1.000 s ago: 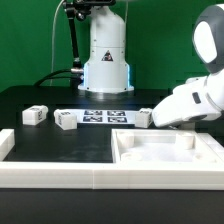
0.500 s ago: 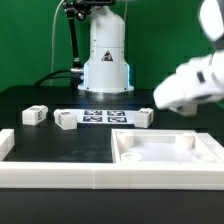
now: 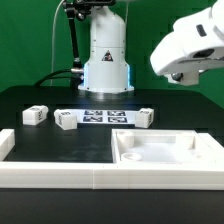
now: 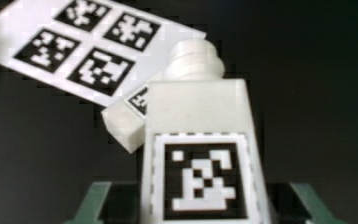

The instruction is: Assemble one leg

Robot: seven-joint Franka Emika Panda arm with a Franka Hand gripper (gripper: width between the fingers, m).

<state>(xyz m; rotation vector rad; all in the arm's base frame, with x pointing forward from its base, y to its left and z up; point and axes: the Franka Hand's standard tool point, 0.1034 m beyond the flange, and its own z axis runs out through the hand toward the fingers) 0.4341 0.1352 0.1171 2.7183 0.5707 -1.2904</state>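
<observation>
A leg [image 4: 202, 140] lies between the gripper's [image 4: 202, 200] jaws (contact unclear), the marker board [image 4: 78, 45] beyond it. A second leg [image 3: 146, 118] lies just beside that board, well below the gripper.

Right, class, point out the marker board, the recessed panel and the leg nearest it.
marker board [image 3: 105, 116]: exterior view, tagged top.
recessed panel [image 3: 152, 152]: exterior view, recess floor.
leg [image 3: 145, 118]: exterior view, tagged front face.

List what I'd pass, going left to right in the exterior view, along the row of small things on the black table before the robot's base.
small white plastic leg post with a tag → second tagged white leg post → thin flat white marker board → third tagged white leg post
</observation>
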